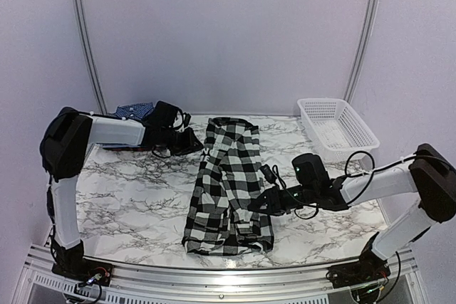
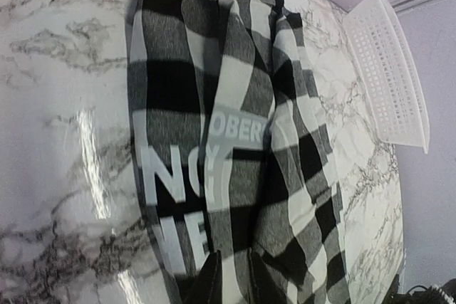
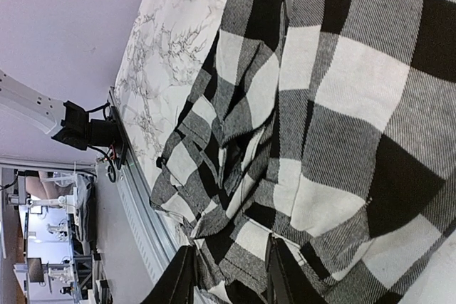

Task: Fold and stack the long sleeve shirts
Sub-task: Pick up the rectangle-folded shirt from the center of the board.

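Note:
The black-and-white checked shirt (image 1: 224, 183) lies lengthwise in the middle of the marble table, folded narrow, its near end bunched. White lettering shows on it in the left wrist view (image 2: 178, 183). My left gripper (image 1: 197, 145) is at the shirt's far left edge. Its fingers (image 2: 234, 284) stand close together with nothing between them. My right gripper (image 1: 258, 204) is at the shirt's right edge near the bunched end. Its fingers (image 3: 226, 275) stand apart over the rumpled hem (image 3: 235, 176). A dark blue finely checked shirt (image 1: 134, 110) lies at the far left behind my left arm.
A white plastic mesh basket (image 1: 335, 127) stands at the far right corner and also shows in the left wrist view (image 2: 388, 69). The table's metal front rail (image 3: 132, 197) runs close to the shirt's near end. Bare marble (image 1: 128, 190) lies left of the shirt.

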